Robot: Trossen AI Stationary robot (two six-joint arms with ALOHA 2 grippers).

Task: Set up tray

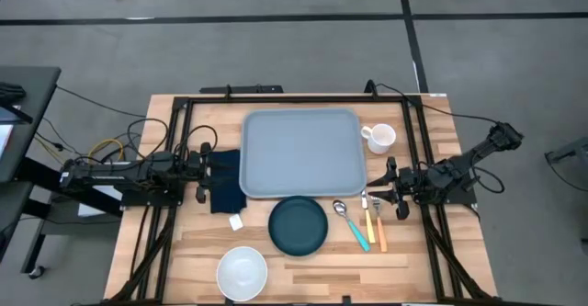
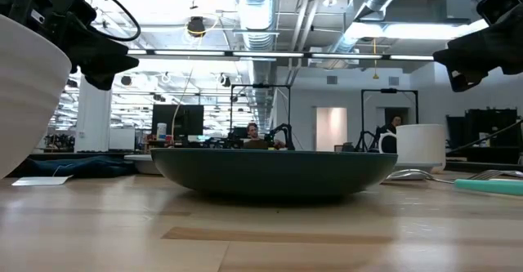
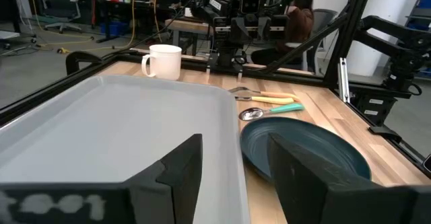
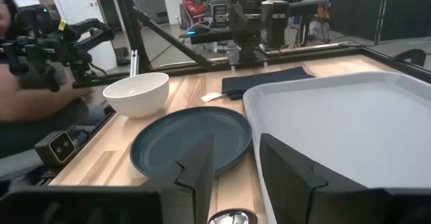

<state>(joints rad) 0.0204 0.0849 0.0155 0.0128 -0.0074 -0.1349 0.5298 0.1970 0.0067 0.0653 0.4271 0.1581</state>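
The light grey-blue tray (image 1: 301, 153) lies flat in the middle of the wooden table, toward its far side. My left gripper (image 1: 204, 173) hovers level at the tray's left, above the left part of a dark navy napkin (image 1: 225, 182); it is open, and between its fingers (image 3: 236, 177) the left wrist view shows the tray's edge and part of the dark teal plate. My right gripper (image 1: 393, 188) stands open at the tray's right, pointing toward the tray (image 4: 350, 123) and the dark teal plate (image 4: 192, 140), with nothing between its fingers (image 4: 237, 170).
The plate (image 1: 299, 225) sits just in front of the tray's near edge. A white bowl (image 1: 242, 273) stands near the front edge. A white mug (image 1: 378, 138) is at the tray's right. A spoon (image 1: 349, 221) and two other pieces of cutlery (image 1: 375, 221) lie right of the plate.
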